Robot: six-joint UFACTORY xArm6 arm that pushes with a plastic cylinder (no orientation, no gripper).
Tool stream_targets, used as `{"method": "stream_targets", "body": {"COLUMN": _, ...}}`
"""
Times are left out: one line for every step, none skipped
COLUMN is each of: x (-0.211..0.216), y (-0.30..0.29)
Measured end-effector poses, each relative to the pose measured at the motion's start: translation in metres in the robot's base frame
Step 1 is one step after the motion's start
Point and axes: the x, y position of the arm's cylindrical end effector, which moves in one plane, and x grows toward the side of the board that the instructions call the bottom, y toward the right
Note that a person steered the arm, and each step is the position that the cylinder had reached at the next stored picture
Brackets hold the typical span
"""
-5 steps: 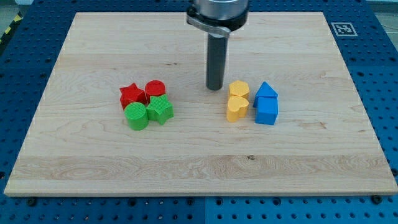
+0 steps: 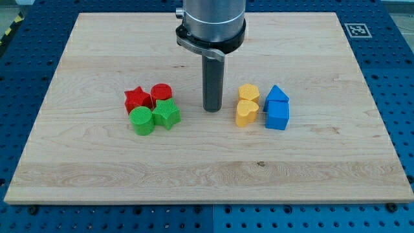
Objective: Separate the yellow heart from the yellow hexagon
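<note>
The yellow hexagon [image 2: 249, 92] sits right of the board's middle, with the yellow heart [image 2: 246, 112] touching it just below. My tip [image 2: 212, 109] rests on the board to the left of the yellow pair, level with the heart, with a small gap between tip and heart. The rod rises from the tip to the arm's grey collar at the view's top.
A blue triangular block [image 2: 276, 95] and a blue cube [image 2: 277, 116] sit just right of the yellow pair. To the left, a red star [image 2: 136, 99], red cylinder [image 2: 161, 93], green cylinder [image 2: 141, 120] and green star [image 2: 167, 114] cluster. The wooden board [image 2: 207, 168] lies on a blue pegboard.
My tip has moved left and toward the view's bottom, from beside the hexagon's upper left to a spot level with the heart. No block has moved.
</note>
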Motion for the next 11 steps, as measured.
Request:
{"method": "stream_targets", "body": {"x": 0.004, "y": 0.018}}
{"method": "stream_targets", "body": {"x": 0.005, "y": 0.039}}
{"method": "stream_targets", "body": {"x": 0.02, "y": 0.048}}
{"method": "stream_targets", "body": {"x": 0.026, "y": 0.05}}
{"method": "stream_targets", "body": {"x": 0.026, "y": 0.05}}
{"method": "stream_targets", "body": {"x": 0.029, "y": 0.05}}
{"method": "stream_targets", "body": {"x": 0.03, "y": 0.06}}
{"method": "stream_targets", "body": {"x": 0.033, "y": 0.071}}
{"method": "stream_targets", "body": {"x": 0.044, "y": 0.081}}
{"method": "stream_targets", "body": {"x": 0.051, "y": 0.099}}
{"method": "stream_targets", "body": {"x": 0.059, "y": 0.115}}
